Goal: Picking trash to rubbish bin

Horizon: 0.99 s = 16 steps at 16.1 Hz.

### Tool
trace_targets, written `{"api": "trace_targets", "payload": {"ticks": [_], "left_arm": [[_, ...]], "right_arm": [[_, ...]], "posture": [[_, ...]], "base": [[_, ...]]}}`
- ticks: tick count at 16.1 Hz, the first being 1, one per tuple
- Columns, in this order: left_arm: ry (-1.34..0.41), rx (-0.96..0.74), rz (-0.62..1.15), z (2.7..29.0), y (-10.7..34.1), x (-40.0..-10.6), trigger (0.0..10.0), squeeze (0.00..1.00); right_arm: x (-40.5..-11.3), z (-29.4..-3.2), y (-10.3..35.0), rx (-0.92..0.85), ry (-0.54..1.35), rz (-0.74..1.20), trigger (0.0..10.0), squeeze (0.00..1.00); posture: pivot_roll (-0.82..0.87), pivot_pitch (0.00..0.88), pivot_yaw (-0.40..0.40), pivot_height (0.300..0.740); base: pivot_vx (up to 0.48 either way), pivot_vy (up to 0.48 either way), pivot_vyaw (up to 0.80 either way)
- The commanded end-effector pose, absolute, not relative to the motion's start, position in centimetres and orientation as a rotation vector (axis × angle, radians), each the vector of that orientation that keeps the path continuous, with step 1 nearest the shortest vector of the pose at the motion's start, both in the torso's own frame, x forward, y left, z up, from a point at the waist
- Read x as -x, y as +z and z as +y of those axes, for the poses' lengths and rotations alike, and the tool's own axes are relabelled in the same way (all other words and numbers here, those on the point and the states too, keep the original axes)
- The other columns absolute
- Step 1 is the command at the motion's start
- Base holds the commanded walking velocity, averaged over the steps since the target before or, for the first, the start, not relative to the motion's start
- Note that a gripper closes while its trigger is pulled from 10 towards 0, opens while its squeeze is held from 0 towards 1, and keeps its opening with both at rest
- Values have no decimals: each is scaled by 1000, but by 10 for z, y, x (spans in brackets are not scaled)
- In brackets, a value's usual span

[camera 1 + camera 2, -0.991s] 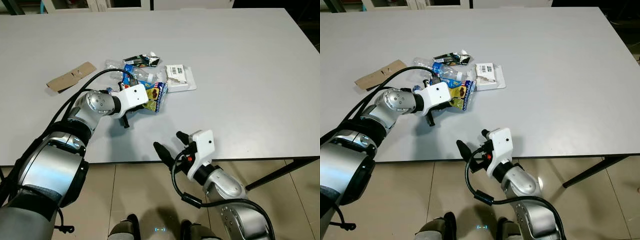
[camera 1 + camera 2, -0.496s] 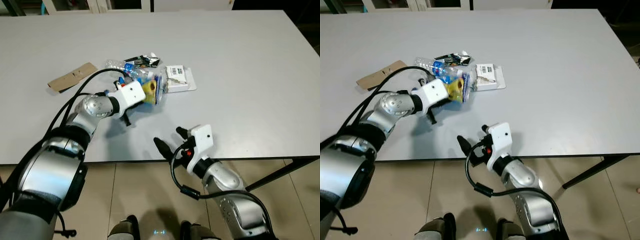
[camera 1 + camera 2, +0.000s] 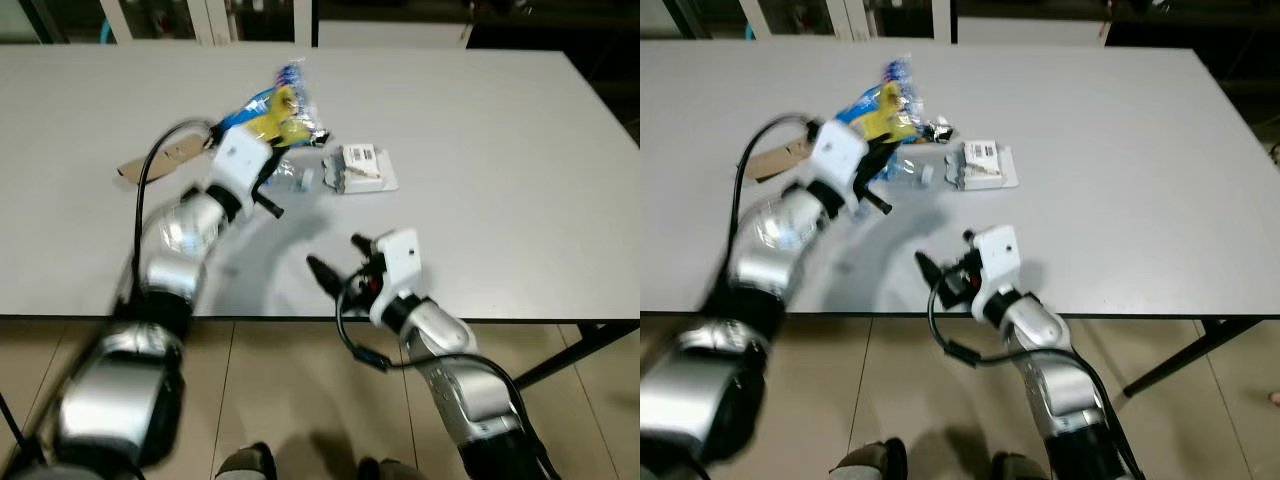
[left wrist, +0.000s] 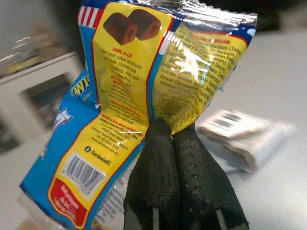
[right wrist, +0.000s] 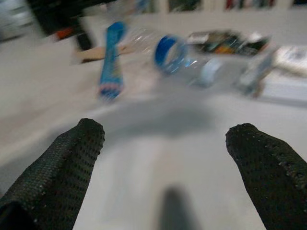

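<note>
I had the snack wrapper [image 4: 144, 91] pinched in the left gripper [image 4: 178, 139], both fingers closed together on the middle of its body. The wrapper hung in the air above the far-left part of the table [image 3: 500, 120], clear of the surface. I judged it very light, thin and crinkly, with a glossy film that could slip; the body creased under the fingers.

The rest of the trash lay on the table just beneath and beside it: a clear plastic bottle [image 3: 292, 176], a dark foil wrapper [image 3: 938, 130], a white labelled packet [image 3: 363, 168] toward the table's middle, and a brown cardboard piece [image 3: 160, 160] nearer the left edge. I could not see a rubbish bin in any view.

The right gripper [image 3: 345, 262] hovered at the near edge of the table with its fingers spread wide and nothing between them.

The head views gave the layout but blurred the raised arm. The left wrist view supplied the grip itself and the wrapper's printed yellow and blue panels. The right wrist view, also blurred, looked low across the table and showed the bottle's blue label band [image 5: 169, 51].
</note>
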<state>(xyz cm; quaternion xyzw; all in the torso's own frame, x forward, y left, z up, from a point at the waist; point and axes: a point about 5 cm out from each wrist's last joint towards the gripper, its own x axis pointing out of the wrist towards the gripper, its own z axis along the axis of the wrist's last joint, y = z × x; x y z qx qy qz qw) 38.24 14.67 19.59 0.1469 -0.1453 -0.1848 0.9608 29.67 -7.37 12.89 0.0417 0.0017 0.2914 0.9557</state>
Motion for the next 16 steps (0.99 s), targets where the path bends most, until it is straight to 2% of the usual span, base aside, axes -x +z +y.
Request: {"api": "trace_targets", "payload": {"ticks": [1,4,6,8,12,16], "left_arm": [[-210,-212,-294,162,189,-377,10000,0],[-134,-182,-261,167,173,-366,10000,0],[-97,-226,-274,170,169,-356,10000,0],[-123,-239,-281,161,162,-347,10000,0],[-62,-171,-263,153,155,-341,10000,0],[-54,-185,-254,148,153,-340,10000,0]], "right_arm": [[-307,-88,132,-62,451,-43,10000,0],[-318,-104,138,-54,313,-85,10000,0],[-325,-117,143,-23,211,-126,10000,0],[-330,-128,150,-28,118,-185,10000,0],[-333,-133,152,-15,75,-211,10000,0],[-333,-130,148,-22,72,-209,10000,0]], "posture": [[-45,42,-2,740],[-41,14,-16,740],[-35,0,-28,740],[-29,0,-28,740],[-37,0,-33,740],[-32,0,-32,740]], "base": [[0,0,0],[0,0,0],[0,0,0],[0,0,0],[0,0,0],[0,0,0]]}}
